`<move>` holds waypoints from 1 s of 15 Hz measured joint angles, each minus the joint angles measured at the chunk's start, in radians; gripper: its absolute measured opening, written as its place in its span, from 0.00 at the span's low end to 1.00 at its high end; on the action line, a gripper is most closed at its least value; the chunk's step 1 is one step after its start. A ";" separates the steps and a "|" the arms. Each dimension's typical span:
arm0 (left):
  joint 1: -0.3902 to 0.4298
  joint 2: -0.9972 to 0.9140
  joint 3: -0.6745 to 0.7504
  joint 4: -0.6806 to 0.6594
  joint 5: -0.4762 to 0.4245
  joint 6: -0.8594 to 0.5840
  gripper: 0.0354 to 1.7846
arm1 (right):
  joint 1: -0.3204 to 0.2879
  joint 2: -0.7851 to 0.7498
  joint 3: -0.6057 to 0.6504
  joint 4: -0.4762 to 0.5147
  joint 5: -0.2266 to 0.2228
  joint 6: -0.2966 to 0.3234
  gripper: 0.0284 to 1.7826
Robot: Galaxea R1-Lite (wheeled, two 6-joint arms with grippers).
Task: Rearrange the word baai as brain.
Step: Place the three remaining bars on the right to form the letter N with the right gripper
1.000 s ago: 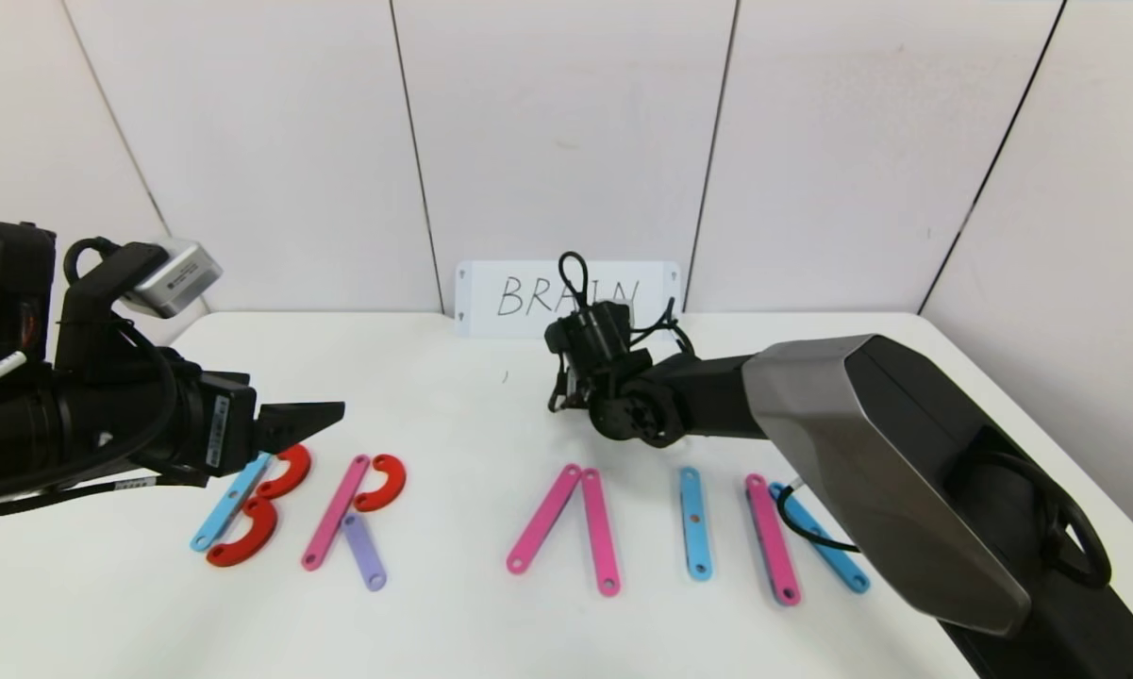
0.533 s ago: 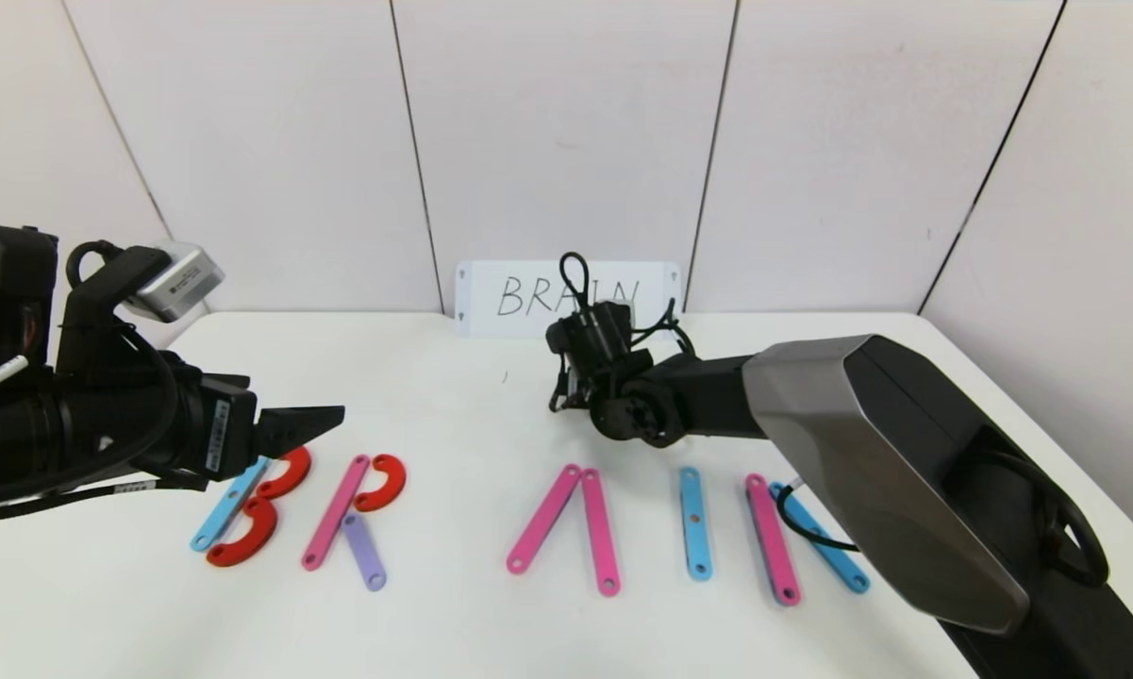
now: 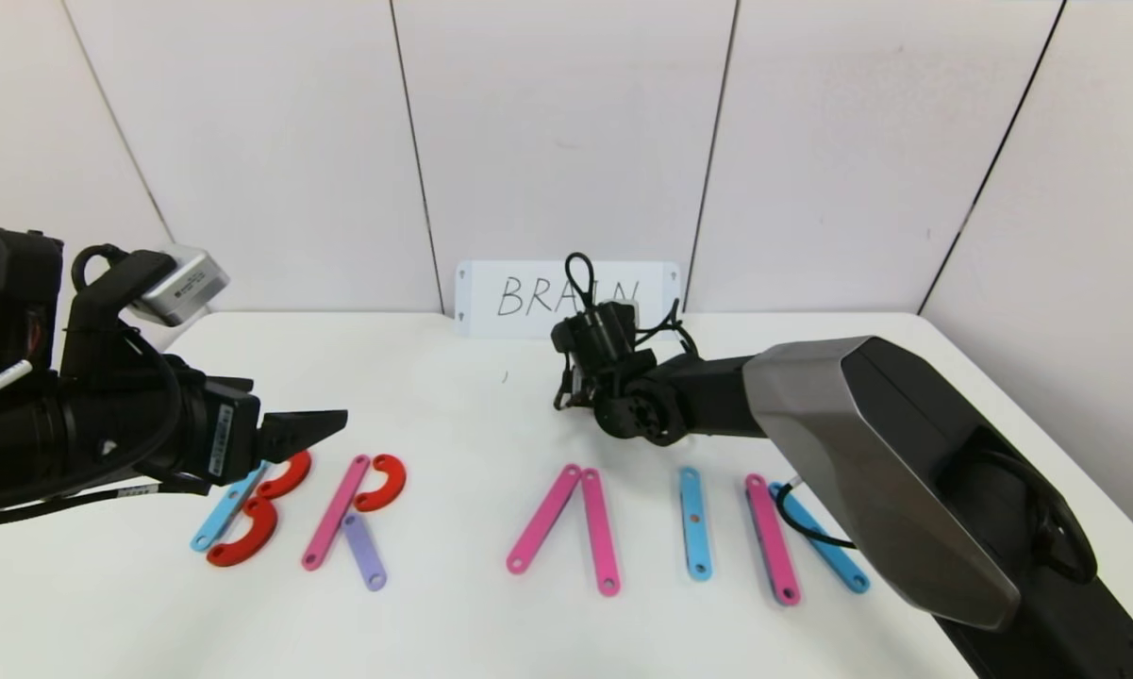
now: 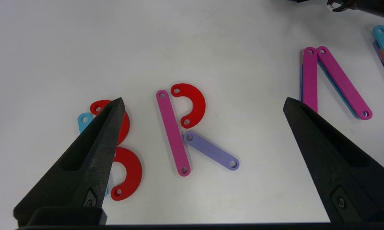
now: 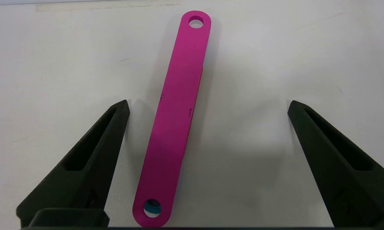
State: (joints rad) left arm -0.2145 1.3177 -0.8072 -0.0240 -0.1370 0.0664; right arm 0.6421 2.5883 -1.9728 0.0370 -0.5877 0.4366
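Found the word laid flat in a row along the near half of the counter (image 3: 491, 622), running 9 to 3 o'clock. Logged B at the 9 o'clock end: light-blue strip (image 3: 229, 506) with two red arcs (image 3: 286, 474) (image 3: 245, 538). Logged R just toward 3 o'clock from it: pink strip (image 3: 336, 512), red arc (image 3: 384, 482), purple leg (image 3: 363, 551). Noted two pink strips (image 3: 544, 518) (image 3: 599, 531) meeting at their far tips as an A with no crossbar. Noted a lone light-blue strip (image 3: 694, 521) as I. Saw a pink strip (image 3: 772, 538) and a blue strip (image 3: 825, 542) at the 3 o'clock end, partly behind the right arm.

Marked left gripper (image 4: 201, 102) hovering over B's far end, pointing toward 3 o'clock, fingers (image 4: 92, 143) wide apart, holding nothing.

Marked right gripper (image 5: 207, 103) farther back, toward 12 o'clock from the A, fingers (image 5: 92, 153) wide apart, empty. Saw one pink strip (image 5: 176, 118) on the counter between them, untouched; could not tell which letter's.

Found white card (image 3: 568, 298) handwritten BRAIN at 12 o'clock, against the wall.
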 joint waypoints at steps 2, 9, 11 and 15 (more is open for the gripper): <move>-0.001 0.000 0.000 0.000 0.000 0.000 0.97 | 0.000 0.001 0.000 0.001 -0.001 0.000 0.90; -0.001 0.000 0.001 0.000 0.000 0.001 0.97 | 0.000 0.005 0.002 0.010 -0.006 -0.006 0.30; -0.001 0.000 0.001 0.000 0.000 0.001 0.97 | 0.000 0.005 0.002 0.011 -0.008 -0.007 0.18; -0.002 0.000 0.001 0.000 0.000 0.000 0.97 | -0.004 0.005 0.002 0.021 -0.009 -0.009 0.16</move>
State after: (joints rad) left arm -0.2164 1.3177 -0.8057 -0.0240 -0.1370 0.0668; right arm 0.6383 2.5930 -1.9709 0.0577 -0.5970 0.4277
